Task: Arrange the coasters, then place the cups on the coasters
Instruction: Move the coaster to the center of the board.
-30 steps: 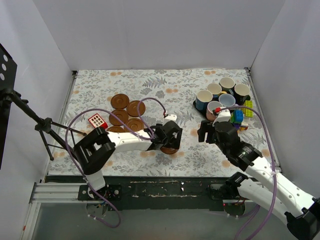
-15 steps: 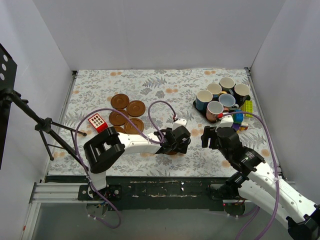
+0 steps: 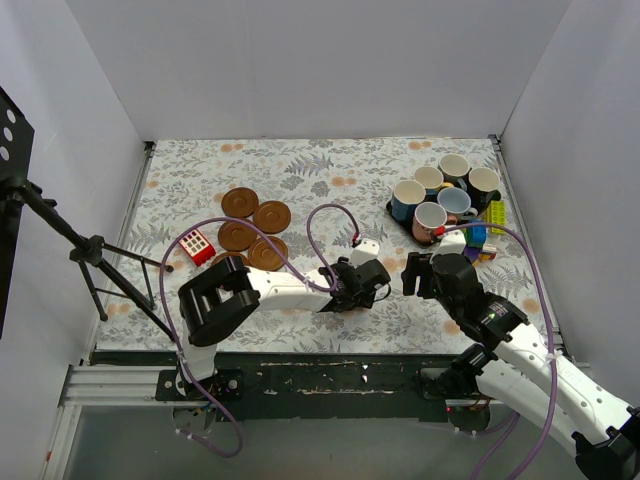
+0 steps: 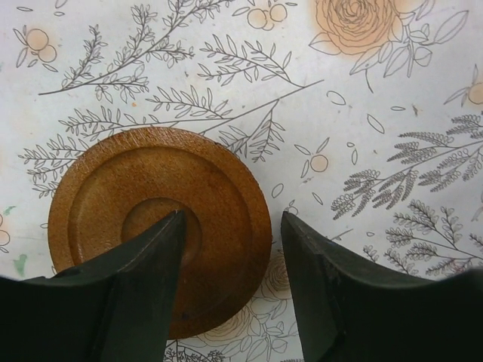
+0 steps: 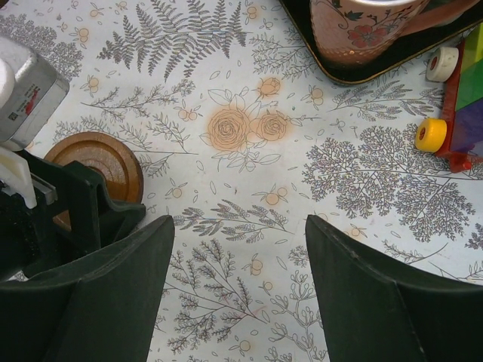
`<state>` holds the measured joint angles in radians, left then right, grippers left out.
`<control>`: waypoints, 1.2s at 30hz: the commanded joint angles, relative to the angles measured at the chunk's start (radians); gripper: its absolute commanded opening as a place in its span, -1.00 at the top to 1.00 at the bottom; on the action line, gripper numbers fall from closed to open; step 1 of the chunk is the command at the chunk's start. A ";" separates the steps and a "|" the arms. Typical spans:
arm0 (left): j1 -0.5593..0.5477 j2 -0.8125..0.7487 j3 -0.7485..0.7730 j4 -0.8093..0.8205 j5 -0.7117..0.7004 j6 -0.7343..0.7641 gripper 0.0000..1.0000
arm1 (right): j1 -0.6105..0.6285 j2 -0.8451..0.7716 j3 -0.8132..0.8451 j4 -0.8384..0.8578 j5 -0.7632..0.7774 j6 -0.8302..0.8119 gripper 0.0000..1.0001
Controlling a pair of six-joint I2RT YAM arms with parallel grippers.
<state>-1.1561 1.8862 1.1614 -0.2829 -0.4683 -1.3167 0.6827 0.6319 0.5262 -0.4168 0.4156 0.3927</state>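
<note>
One coaster (image 4: 158,226) lies flat on the floral cloth under my left gripper (image 4: 232,226). The left finger (image 4: 128,294) sits over its middle and the right finger (image 4: 339,294) stands just past its right rim, with a gap between them. From above, that gripper (image 3: 362,285) covers most of this coaster. Several more coasters (image 3: 255,228) are grouped at centre left. The cups (image 3: 443,195) stand on the dark tray (image 3: 397,218). My right gripper (image 3: 425,275) hovers open over bare cloth (image 5: 240,294), to the right of the coaster (image 5: 98,162). A pink cup (image 5: 362,26) shows at the top.
A red block (image 3: 196,245) lies left of the coaster group. Colourful toy blocks (image 3: 478,236) sit beside the tray, with a yellow wheel (image 5: 430,134) showing. A black tripod (image 3: 95,255) stands at the left edge. White walls enclose the table.
My left gripper has slid right across the cloth, toward the right arm, and its jaws have narrowed over the coaster. The right gripper dipped slightly, then held still.
</note>
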 commanded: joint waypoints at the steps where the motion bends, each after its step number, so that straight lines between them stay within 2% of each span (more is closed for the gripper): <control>1: -0.004 0.042 0.024 -0.076 -0.062 0.011 -0.03 | -0.002 -0.015 0.001 0.021 0.006 0.012 -0.56; 10: 0.001 0.039 -0.008 -0.070 -0.085 0.031 0.22 | -0.002 -0.012 0.003 0.023 0.009 0.012 -0.56; 15: 0.044 0.027 -0.034 -0.065 -0.090 0.034 0.38 | -0.002 -0.015 0.003 0.023 0.011 0.011 -0.56; 25: 0.174 0.025 -0.043 0.013 -0.056 0.161 0.41 | -0.002 -0.021 -0.003 0.018 0.014 0.014 -0.56; 36: 0.265 0.079 0.049 0.047 -0.030 0.281 0.41 | -0.002 -0.018 -0.005 0.019 0.009 0.014 -0.56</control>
<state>-0.9104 1.9182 1.1725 -0.2089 -0.4969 -1.1088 0.6827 0.6197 0.5251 -0.4171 0.4168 0.3969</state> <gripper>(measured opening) 0.388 0.782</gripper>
